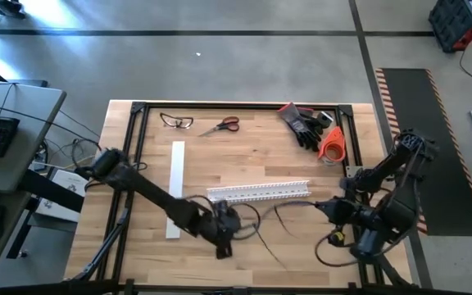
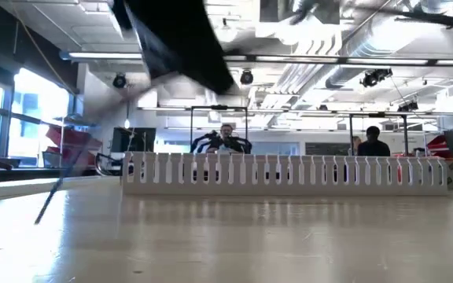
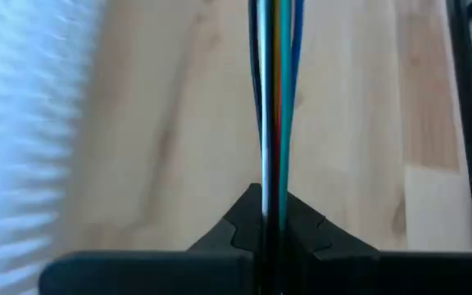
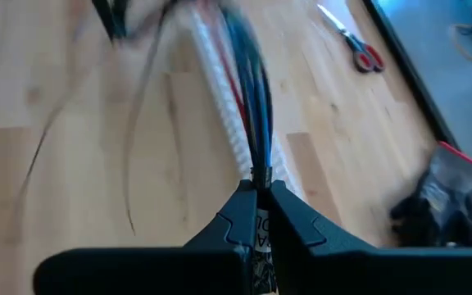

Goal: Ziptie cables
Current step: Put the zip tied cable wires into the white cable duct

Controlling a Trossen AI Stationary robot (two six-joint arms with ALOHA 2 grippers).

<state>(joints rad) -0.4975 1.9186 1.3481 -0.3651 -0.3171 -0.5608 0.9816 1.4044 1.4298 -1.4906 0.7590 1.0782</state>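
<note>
The cables point(image 1: 289, 209), a thin bundle of blue, red, white and dark wires, run between my two grippers in front of the white slotted channel point(image 1: 260, 191). My left gripper point(image 1: 226, 228) is shut on one end of them and my right gripper point(image 1: 324, 209) on the other. In the right wrist view the cables point(image 4: 248, 90) lead away over the channel point(image 4: 220, 90) toward the left gripper. Thin dark strips point(image 1: 270, 250) hang from the cables. The low view shows the channel point(image 2: 289, 177) and a dark arm point(image 2: 179, 39) above it. My left gripper pinches the bundle point(image 3: 270, 176) between its two shut fingers point(image 3: 236, 225). The wires leave the fingertips side by side in a straight line, clear of the wood. My right gripper pinches the other end of the bundle point(image 4: 260, 168) between its shut fingers point(image 4: 236, 217), slanting down from above. The wires leave the tips gathered and spread a little farther out.
A flat white strip point(image 1: 176, 188) lies left of the channel. At the far edge are safety glasses point(image 1: 176, 121), red-handled scissors point(image 1: 222, 125), black gloves point(image 1: 306, 124) and an orange thing point(image 1: 332, 143). A black frame point(image 1: 138, 106) borders the table. People sit in the room behind.
</note>
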